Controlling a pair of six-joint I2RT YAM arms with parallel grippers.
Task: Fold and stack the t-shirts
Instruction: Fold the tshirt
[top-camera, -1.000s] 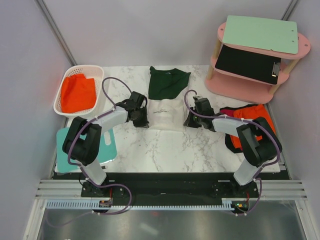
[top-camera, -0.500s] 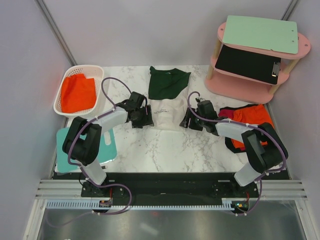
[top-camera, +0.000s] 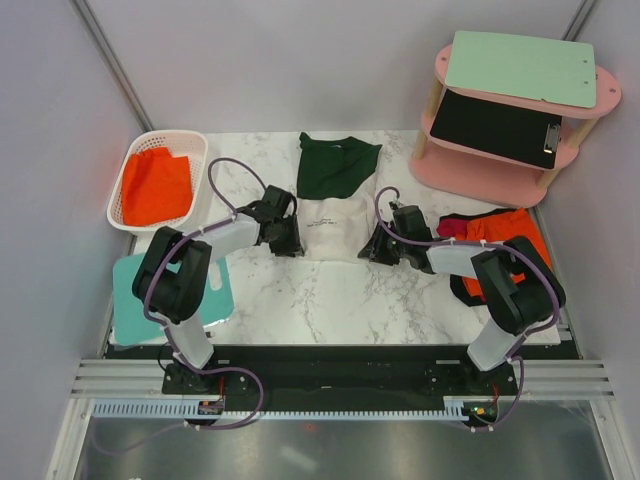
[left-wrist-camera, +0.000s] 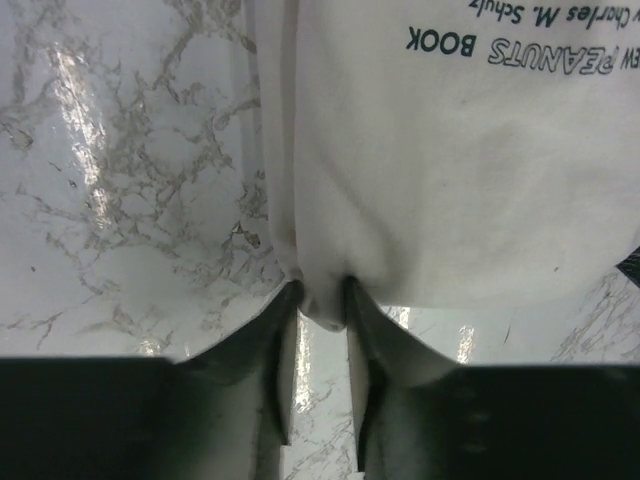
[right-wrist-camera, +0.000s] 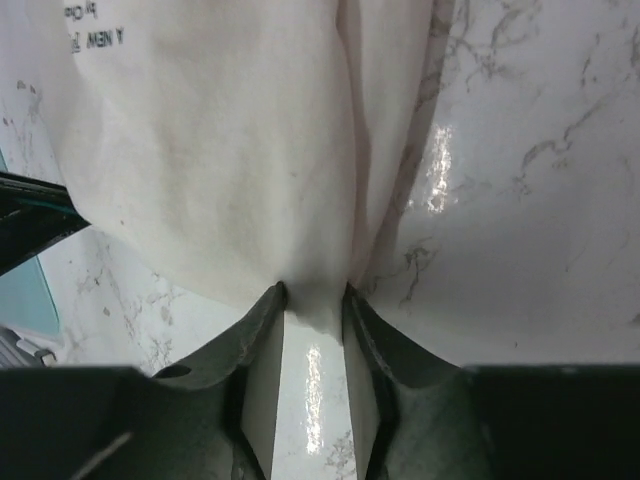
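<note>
The cream-white t-shirt (top-camera: 331, 225) with dark lettering lies partly folded on the marble table between my grippers. My left gripper (top-camera: 290, 243) is closing on its near left corner (left-wrist-camera: 322, 305). My right gripper (top-camera: 372, 247) is closing on its near right corner (right-wrist-camera: 315, 300). Both are closing on the near edge just above the table. The shirt fills the upper part of the left wrist view (left-wrist-camera: 450, 160) and the right wrist view (right-wrist-camera: 230, 140). The dark green t-shirt (top-camera: 335, 165) lies folded at the back of the table, touching the white one's far edge.
A white basket (top-camera: 125, 195) with orange cloth (top-camera: 155, 185) stands at the back left. A teal mat (top-camera: 210, 295) lies at the left. A pink shelf (top-camera: 505, 120) stands at the back right. Orange and black cloth (top-camera: 495, 235) lies at the right.
Both grippers have let go of the shirt's near edge and are closing on it again. The white shirt looks about as long as a second ago.
</note>
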